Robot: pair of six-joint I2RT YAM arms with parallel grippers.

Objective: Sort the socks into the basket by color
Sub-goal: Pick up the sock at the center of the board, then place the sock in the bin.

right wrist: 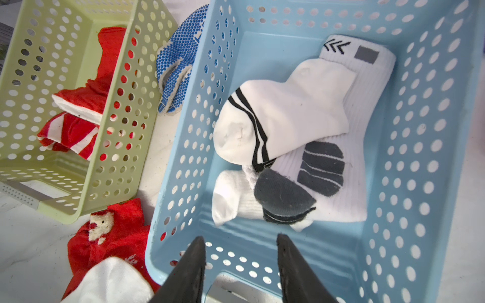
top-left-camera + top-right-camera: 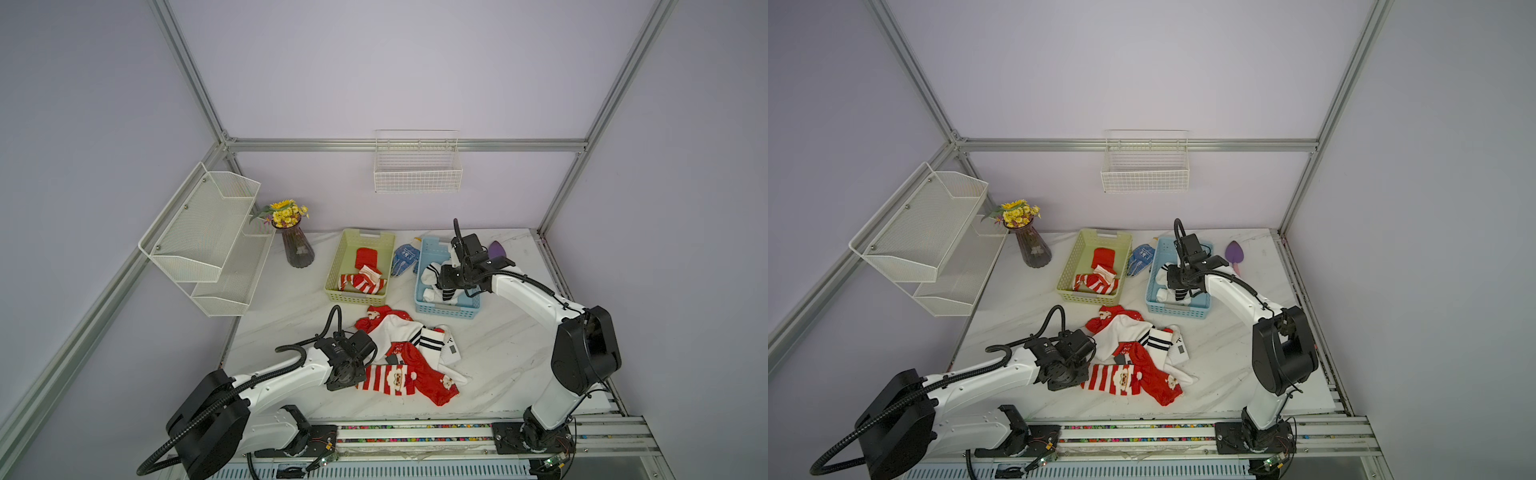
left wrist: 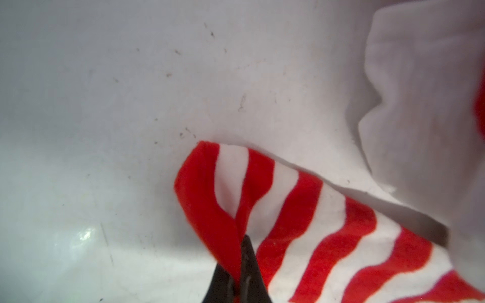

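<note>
The sorting looks roughly half done. The green basket (image 2: 360, 266), toward the back edge of the table (image 2: 498, 365), already holds red socks (image 2: 365, 270), some of them red-and-white striped, and the blue basket (image 1: 420, 157) just beside it holds white socks (image 1: 288, 118) with black and grey marks. A pair of blue dotted gloves (image 2: 405, 258) lies on the table between the two baskets.

What is left is a heap of socks (image 2: 411, 353) in the middle of the table, nearer the front edge: several red ones with Santa figures mixed with a few white ones with black stripes.

The left gripper (image 3: 240, 278) is down at the heap's edge, its fingers pinched tight on the cuff of a striped sock (image 3: 301, 223) that otherwise lies on the table. I judge this one is bound for the green basket.

The right gripper (image 1: 241, 262) hangs over the blue basket with its fingers apart and nothing between them, so it seems free to fetch another white sock.
</note>
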